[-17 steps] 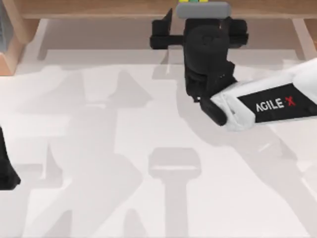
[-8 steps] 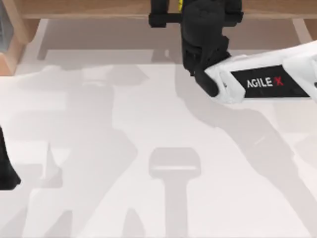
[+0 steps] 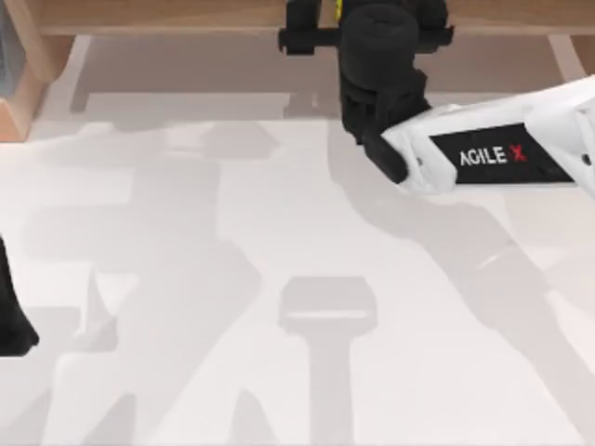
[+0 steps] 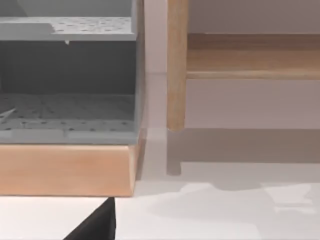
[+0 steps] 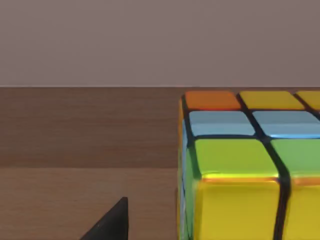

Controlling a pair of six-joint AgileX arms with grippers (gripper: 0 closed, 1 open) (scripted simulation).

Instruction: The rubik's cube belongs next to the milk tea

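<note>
The rubik's cube [image 5: 250, 165], with yellow, green, blue and orange stickers between dark lines, rests on a brown wooden shelf [image 5: 75, 150] close to the right wrist camera. From above, a yellow sliver of the rubik's cube [image 3: 337, 9] peeks out beside my right gripper [image 3: 372, 28], which hangs over the shelf at the table's far edge. One dark fingertip [image 5: 112, 222] stands apart from the cube's side with a gap between them, so the gripper looks open. The milk tea is out of view. My left gripper [image 3: 11, 321] is parked at the left edge.
A wooden shelf [image 3: 186, 14] runs along the far side of the white table [image 3: 232, 279]. The left wrist view has a grey cabinet [image 4: 65, 85] on a wooden base [image 4: 65, 170], a wooden post [image 4: 176, 65] and one left fingertip [image 4: 97, 225].
My right arm has moved toward the far shelf, covering most of the cube from above. Over the last half second it barely shifted. The left arm stayed still.
</note>
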